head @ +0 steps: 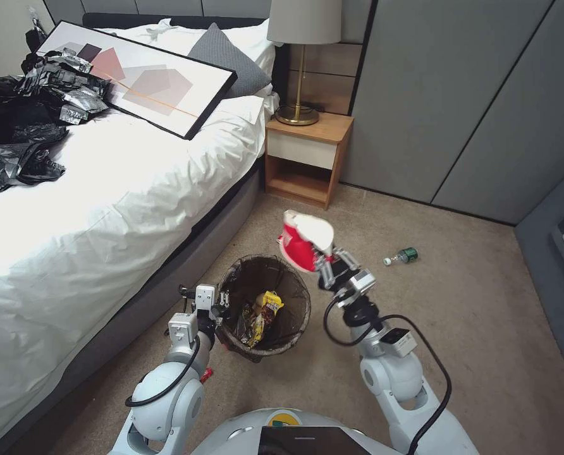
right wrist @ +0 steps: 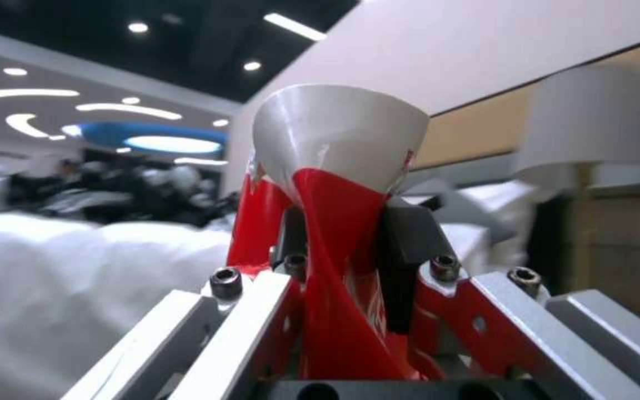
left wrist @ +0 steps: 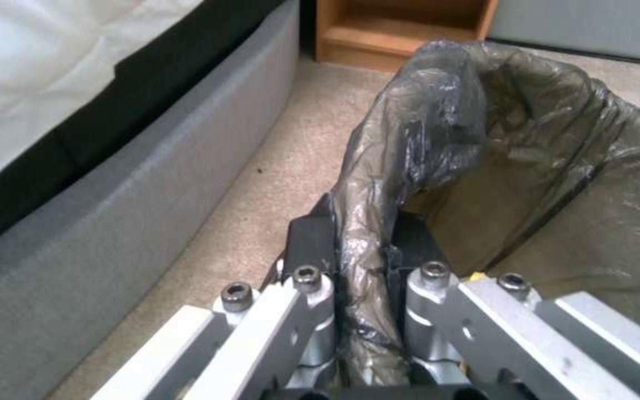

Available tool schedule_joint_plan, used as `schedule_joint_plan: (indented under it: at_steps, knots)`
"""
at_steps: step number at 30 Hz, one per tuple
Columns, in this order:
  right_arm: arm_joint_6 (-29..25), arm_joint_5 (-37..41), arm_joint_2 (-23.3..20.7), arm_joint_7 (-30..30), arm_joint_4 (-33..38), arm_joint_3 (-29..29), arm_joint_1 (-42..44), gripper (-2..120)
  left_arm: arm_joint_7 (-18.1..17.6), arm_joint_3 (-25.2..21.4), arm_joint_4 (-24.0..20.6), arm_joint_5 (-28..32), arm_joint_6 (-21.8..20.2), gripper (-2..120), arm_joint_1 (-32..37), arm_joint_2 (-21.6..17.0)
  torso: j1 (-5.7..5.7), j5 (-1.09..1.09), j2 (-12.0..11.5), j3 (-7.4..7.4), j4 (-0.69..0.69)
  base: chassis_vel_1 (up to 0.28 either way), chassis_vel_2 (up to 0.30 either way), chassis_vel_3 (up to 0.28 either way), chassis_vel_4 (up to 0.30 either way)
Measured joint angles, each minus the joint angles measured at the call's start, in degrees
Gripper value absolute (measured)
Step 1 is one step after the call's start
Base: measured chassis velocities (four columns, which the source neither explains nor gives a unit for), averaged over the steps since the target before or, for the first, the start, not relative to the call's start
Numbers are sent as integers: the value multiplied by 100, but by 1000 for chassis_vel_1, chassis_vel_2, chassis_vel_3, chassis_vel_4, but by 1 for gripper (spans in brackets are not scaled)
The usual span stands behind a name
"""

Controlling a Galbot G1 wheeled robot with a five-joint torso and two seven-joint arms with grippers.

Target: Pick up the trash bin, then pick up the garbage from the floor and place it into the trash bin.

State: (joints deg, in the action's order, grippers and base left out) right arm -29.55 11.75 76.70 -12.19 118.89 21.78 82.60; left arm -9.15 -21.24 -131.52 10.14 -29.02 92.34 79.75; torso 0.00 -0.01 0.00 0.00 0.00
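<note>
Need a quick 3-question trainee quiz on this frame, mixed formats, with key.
1. True or false: the left gripper is shut on the dark bag-lined rim of the small round trash bin.
2. The right gripper holds: A) the small green bottle B) a crushed red-and-white paper cup C) a pillow.
3. Fill in: the green bottle lies on the ____.

Key: 1 true; 2 B; 3 carpet.

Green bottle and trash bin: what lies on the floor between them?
In the head view, only bare carpet lies between the bottle and the bin; the right gripper holds a red-and-white cup in the air above that stretch.
</note>
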Motion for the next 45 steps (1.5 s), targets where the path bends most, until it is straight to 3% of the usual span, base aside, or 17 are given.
schedule_joint_plan:
  at_steps: [9,12,13,22,31,33,38,40,41,42,45]
  knots:
    - [-37,285,-166,-1058,-188,-519,1,10,0,80,23,-1,-6,7,-6,29,0,2,0,0,1,0,0,0,0]
    - [-37,284,-166,-1069,-196,-528,1,10,0,83,24,-1,-6,7,-6,31,0,2,0,0,1,0,0,0,0]
    - [-37,199,-167,-1210,-506,-847,-10,10,-2,110,32,-5,-10,7,-1,52,0,2,0,0,1,0,0,0,0]
    - [-187,-171,-82,-1186,-1225,-1264,12,10,-6,123,32,-6,-16,7,-4,62,0,1,0,0,0,0,0,0,0]
    - [-344,-326,0,-999,-1722,-1276,-74,12,-6,135,-10,-7,-13,7,33,58,0,1,0,0,0,0,0,0,0]
    - [-344,-373,-6,-986,-1796,-1247,-88,24,-8,136,-24,-9,-12,7,39,56,0,1,0,0,0,0,0,0,0]
    - [-344,-376,-13,-984,-1803,-1226,-90,36,-7,135,-32,-9,-12,7,41,49,0,1,0,0,0,0,0,0,0]
    - [-343,-376,-39,-985,-1770,-1163,-82,53,-9,130,-45,-9,-13,7,47,35,0,1,0,0,0,0,0,0,0]
    - [-343,-376,-39,-985,-1770,-1163,-82,53,-9,130,-45,-9,-13,7,47,35,0,1,0,0,0,0,0,0,0]
    - [-335,-381,-48,-991,-1736,-1144,-57,64,-9,128,-55,-9,-16,7,47,30,0,1,0,0,0,0,0,0,0]
    - [-332,-389,-55,-998,-1721,-1122,-38,76,-9,126,-57,-7,-18,7,46,24,0,2,0,0,0,0,0,0,0]
